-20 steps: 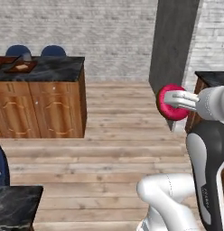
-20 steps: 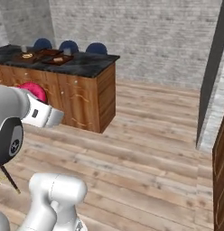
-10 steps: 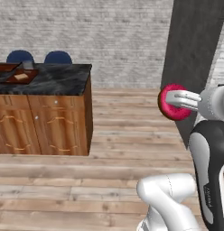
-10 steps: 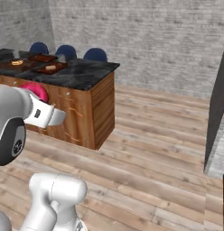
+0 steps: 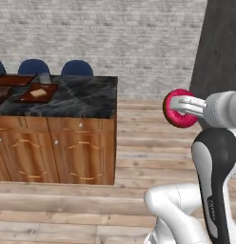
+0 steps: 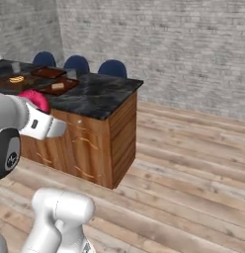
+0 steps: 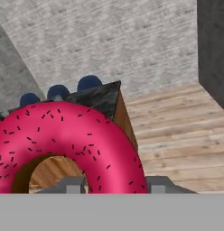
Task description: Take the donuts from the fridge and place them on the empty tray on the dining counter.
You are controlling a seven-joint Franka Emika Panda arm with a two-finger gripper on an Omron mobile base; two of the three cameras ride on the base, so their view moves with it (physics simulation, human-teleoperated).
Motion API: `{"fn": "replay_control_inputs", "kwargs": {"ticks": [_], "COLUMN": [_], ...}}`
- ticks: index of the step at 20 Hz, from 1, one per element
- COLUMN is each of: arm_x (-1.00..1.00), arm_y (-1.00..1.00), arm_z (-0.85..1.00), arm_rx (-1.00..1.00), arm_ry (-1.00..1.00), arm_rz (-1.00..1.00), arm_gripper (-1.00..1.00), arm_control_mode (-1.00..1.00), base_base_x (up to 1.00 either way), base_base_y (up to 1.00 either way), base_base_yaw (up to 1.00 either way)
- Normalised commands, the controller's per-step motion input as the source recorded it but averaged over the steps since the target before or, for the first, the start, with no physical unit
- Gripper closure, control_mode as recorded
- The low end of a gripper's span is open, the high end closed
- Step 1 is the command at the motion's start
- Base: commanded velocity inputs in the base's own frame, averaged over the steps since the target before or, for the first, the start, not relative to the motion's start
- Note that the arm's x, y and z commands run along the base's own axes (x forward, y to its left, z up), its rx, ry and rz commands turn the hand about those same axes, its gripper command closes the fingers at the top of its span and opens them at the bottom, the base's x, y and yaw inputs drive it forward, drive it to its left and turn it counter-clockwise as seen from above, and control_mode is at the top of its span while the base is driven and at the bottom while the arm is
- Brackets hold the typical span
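A red-pink iced donut (image 5: 177, 119) with dark sprinkles hangs in the air, and my gripper (image 5: 180, 104) is shut on its ring. In the hand view the donut (image 7: 64, 131) looms close, with a fingertip (image 7: 72, 184) on each side of its right limb. The donut (image 6: 33, 99) sits left of the dining counter's corner in the right base view. The dining counter (image 5: 82, 101) has a black marble top on brown cabinets, some way left of the gripper. A small dark reddish-brown empty tray (image 6: 48, 72) lies at the counter's far side. I cannot tell if the tall dark grey slab (image 5: 221, 47) is the fridge.
A tray with a tan square (image 5: 39, 93) lies on the counter beside the empty tray. Another tray with a bun (image 6: 16, 79) is farther left. Blue chairs (image 6: 112, 68) stand behind the counter. Wooden floor stretches to the right of the counter, and a grey brick wall (image 5: 115, 33) closes the back.
The base has moved, so the whole scene has shifted: the counter now looks nearer and farther right. The donut stays gripped the same way.
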Motion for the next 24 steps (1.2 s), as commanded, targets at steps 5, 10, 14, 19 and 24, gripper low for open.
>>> {"fn": "replay_control_inputs", "kwargs": {"ticks": [5, 10, 14, 19, 24], "arm_x": [0.0, 0.0, 0.0, 0.0, 0.0], "arm_y": [0.0, 0.0, 0.0, 0.0, 0.0], "arm_z": [0.0, 0.0, 0.0, 0.0, 0.0], "arm_rx": [0.0, 0.0, 0.0, 0.0, 0.0], "arm_ry": [0.0, 0.0, 0.0, 0.0, 0.0], "arm_rz": [0.0, 0.0, 0.0, 0.0, 0.0], "arm_gripper": [1.0, 1.0, 1.0, 1.0, 1.0], "arm_control_mode": [1.0, 1.0, 1.0, 1.0, 1.0], "base_base_x": [1.0, 1.0, 0.83, -0.03, -0.13], "base_base_y": [0.4, 1.0, 1.0, 1.0, 1.0], "base_base_yaw": [0.06, -0.04, -0.04, 0.0, -0.1]}}
